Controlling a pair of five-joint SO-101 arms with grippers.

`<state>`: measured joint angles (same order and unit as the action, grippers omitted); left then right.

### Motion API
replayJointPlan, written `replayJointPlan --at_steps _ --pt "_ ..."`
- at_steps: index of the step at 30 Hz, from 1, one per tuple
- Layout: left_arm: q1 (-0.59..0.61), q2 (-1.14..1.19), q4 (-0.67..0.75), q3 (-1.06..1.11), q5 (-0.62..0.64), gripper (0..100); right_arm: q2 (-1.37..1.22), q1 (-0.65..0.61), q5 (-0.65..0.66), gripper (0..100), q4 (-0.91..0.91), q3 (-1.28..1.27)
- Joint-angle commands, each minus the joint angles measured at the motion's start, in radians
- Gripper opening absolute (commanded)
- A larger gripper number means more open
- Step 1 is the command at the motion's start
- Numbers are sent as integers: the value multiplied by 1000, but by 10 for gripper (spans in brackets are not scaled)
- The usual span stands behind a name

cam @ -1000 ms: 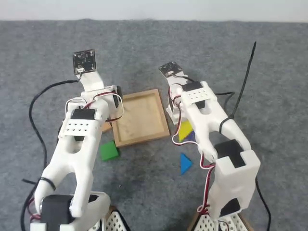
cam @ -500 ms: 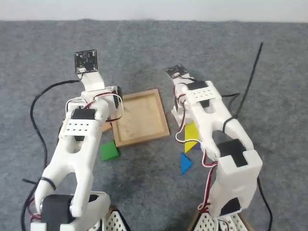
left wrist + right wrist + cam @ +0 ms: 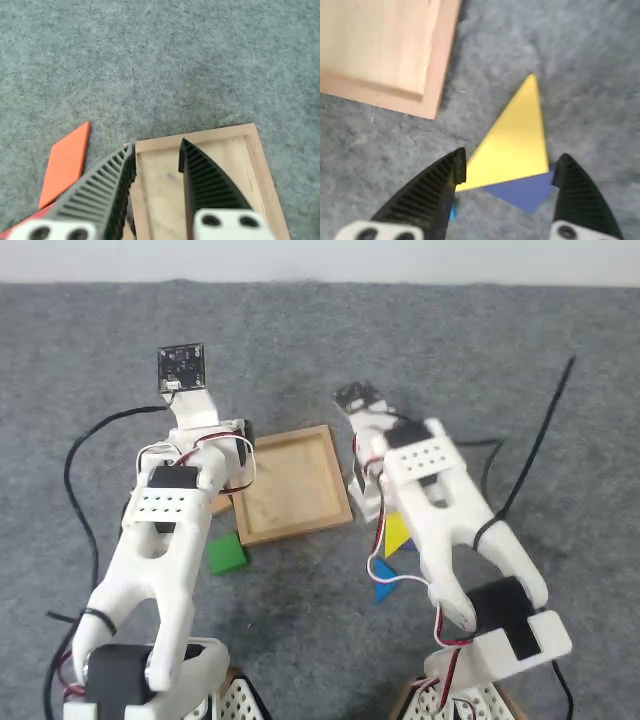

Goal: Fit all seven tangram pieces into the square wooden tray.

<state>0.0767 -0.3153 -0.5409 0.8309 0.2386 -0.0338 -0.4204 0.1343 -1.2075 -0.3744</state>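
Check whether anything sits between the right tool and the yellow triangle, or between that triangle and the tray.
Nothing visible does. The right tool hangs open over the yellow triangle, with no piece on top of it. Between the triangle and the wooden tray lies bare carpet; only the tray's raised rim must be cleared.

White printed shells on left arm (image 3: 160, 550) and right arm (image 3: 450, 505), dotted with rows of small holes. Black servo blocks (image 3: 497, 605) at the joints. Red, white and black wires (image 3: 383, 555) looped alongside; thick black cables (image 3: 68, 475) trailing off. Square camera boards (image 3: 181, 368) at the wrists. Ribbed black fingers (image 3: 210, 185) on left gripper (image 3: 157, 145) and right gripper (image 3: 512, 157), white bases with screw holes.
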Motion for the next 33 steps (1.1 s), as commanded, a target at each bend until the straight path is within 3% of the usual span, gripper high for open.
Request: replayJointPlan --at_steps 1,15,20,28,33 --pt "8 -18 -5 -30 -14 137 36 -18 -100 377 177 -123" --pt "8 -17 -5 -30 -15 137 -125 -35 -153 412 153 -107" --pt "8 -17 -5 -30 -15 137 -136 -64 -12 392 122 -109" --pt "8 -17 -5 -30 -15 138 -125 -30 273 187 125 -138" --pt "8 -17 -5 -30 -15 138 -125 -16 385 223 127 -135"
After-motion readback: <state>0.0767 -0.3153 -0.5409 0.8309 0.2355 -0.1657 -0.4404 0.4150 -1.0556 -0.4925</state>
